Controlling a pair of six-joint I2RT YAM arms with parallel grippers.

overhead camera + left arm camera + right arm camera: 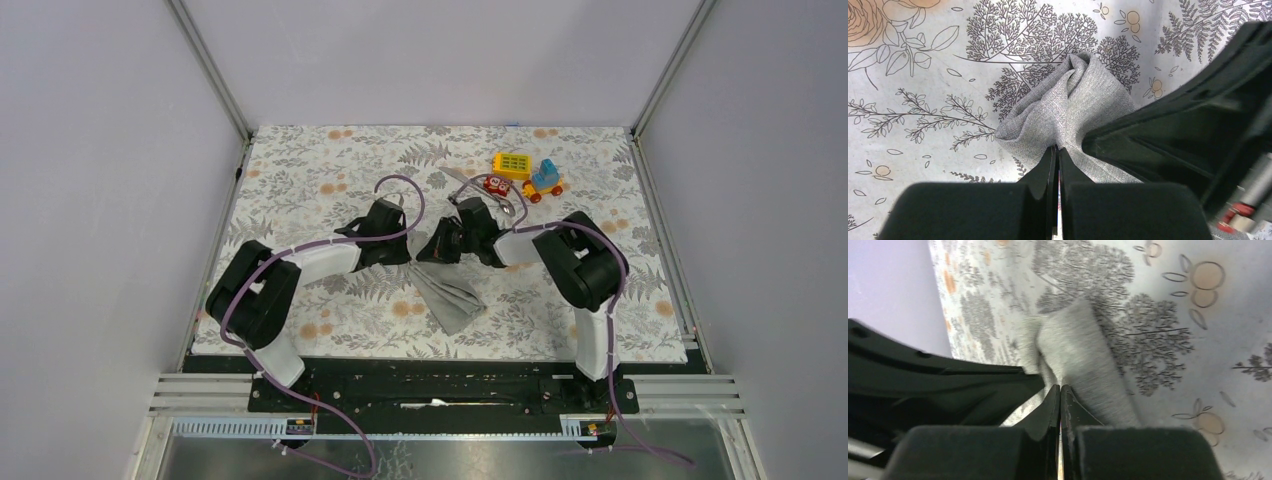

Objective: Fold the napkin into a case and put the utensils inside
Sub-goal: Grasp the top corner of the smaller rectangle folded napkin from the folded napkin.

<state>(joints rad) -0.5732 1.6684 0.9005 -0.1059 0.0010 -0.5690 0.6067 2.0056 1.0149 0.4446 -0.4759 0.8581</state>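
Observation:
The grey napkin (452,297) lies folded on the floral tablecloth (300,170), with both grippers at it low over the table. My left gripper (403,252) is shut on one part of its upper edge, and in the left wrist view the cloth (1068,105) fans out from the closed tips (1058,148). My right gripper (432,250) is shut on the napkin (1083,350) right beside it, tips (1060,386) pinching the fabric. The two grippers nearly touch. The silver utensils (466,182) lie behind the right arm, partly hidden, with a spoon bowl (508,209) showing.
Toy blocks sit at the back right: a yellow one (512,163), a blue and yellow car (545,178) and a red piece (495,184). Grey walls enclose the table on three sides. The black arm rail (440,385) runs along the near edge.

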